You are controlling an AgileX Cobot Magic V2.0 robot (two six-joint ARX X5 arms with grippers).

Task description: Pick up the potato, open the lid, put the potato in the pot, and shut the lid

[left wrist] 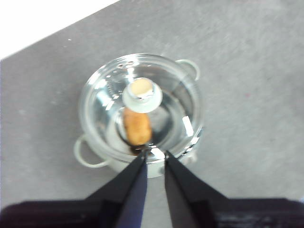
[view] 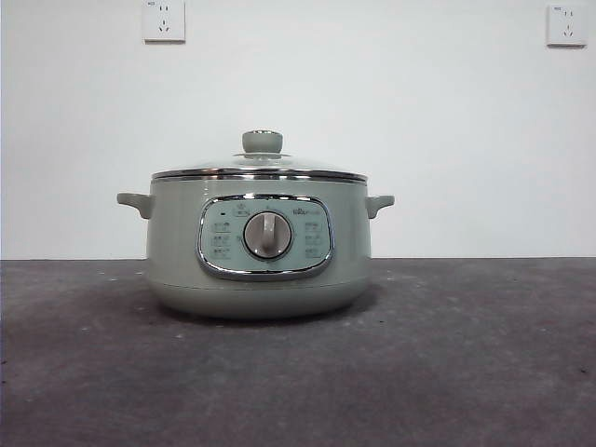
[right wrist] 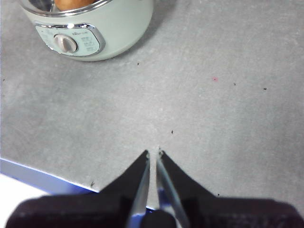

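Seemingly almost everything is finished: my left pincer (left wrist: 155, 154) hangs above the pot (view: 259, 247), its two jaws a narrow gap apart and holding nothing, the tips pointing down at the near rim. Just beyond those tips I see the potato (left wrist: 137, 127) through the glass, lying on the pot's floor a little off centre, under the lid (left wrist: 142, 102), whose pale green knob (left wrist: 142, 94) sits over the middle. From the front view the lid (view: 260, 169) rests level on the pot, its steel rim meeting the body all round as far as I can judge, so picking up, opening, dropping in and closing all look done; I would say what remains is only to draw my arms clear. My right pincer (right wrist: 153, 154) waits well apart from the pot over bare grey worktop (right wrist: 213, 104), jaws nearly together and empty, the pot's control panel (right wrist: 71, 42) showing at the far corner of that view. Nothing else stands on the worktop near the pot, and I see nothing in the way of either arm. Farther off, behind the pot, is a plain white wall (view: 372, 93) with two sockets, one (view: 164, 20) on each side high up.
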